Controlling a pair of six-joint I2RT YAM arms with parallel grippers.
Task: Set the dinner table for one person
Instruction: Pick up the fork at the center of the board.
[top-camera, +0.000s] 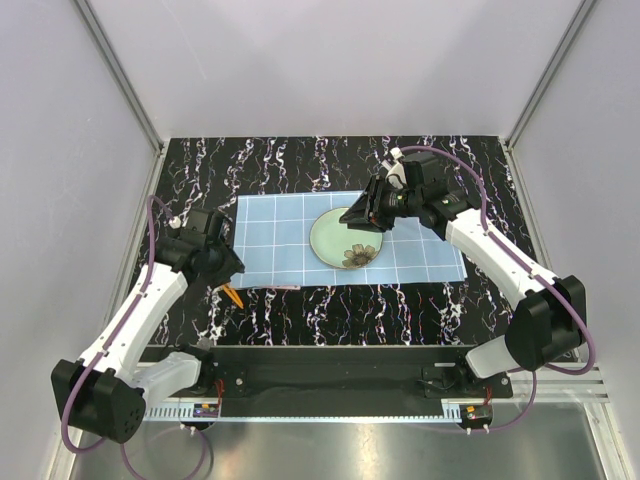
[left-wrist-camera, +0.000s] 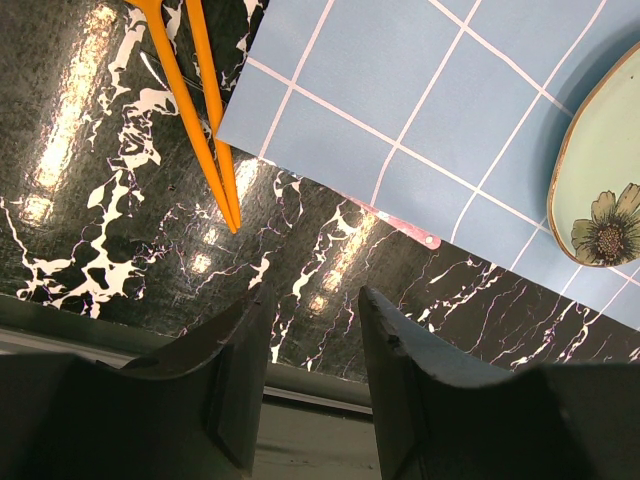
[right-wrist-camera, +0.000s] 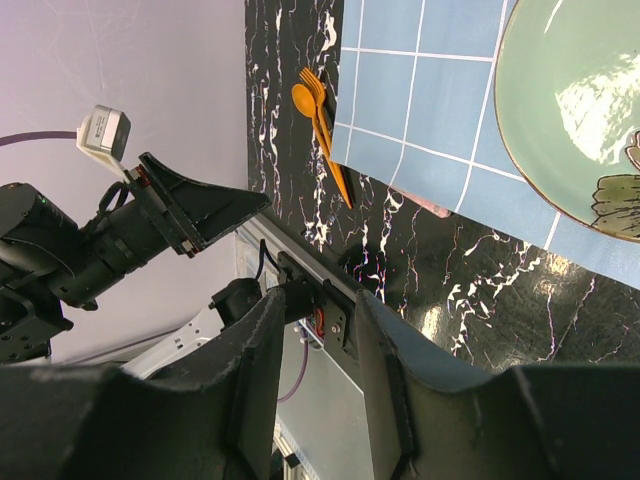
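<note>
Two grippers hang with their jaws apart and nothing between them. The left gripper (left-wrist-camera: 315, 300) is above the dinner table (top-camera: 420, 300) just off the near-left corner of a light blue placemat (top-camera: 285, 240) ruled with a white grid. The right gripper (right-wrist-camera: 320, 300) is above the far rim of a plate (top-camera: 335, 240), as the top view shows.

The dinner table is the glossy black, white-veined top that fills the floor of the white-walled enclosure, and everything else lies on it. The placemat lies flat across its middle. The plate sits near the placemat's centre; it is pale green with a thin brown rim and a dark flower painted close to its near edge.

An orange spoon (right-wrist-camera: 303, 98) and an orange fork (right-wrist-camera: 316, 82) lie side by side on the bare tabletop along the placemat's left edge, their handles ending just past its near-left corner. A small pink tab (left-wrist-camera: 412, 229) sticks out from the placemat's near edge; any print on it is too small to read.
</note>
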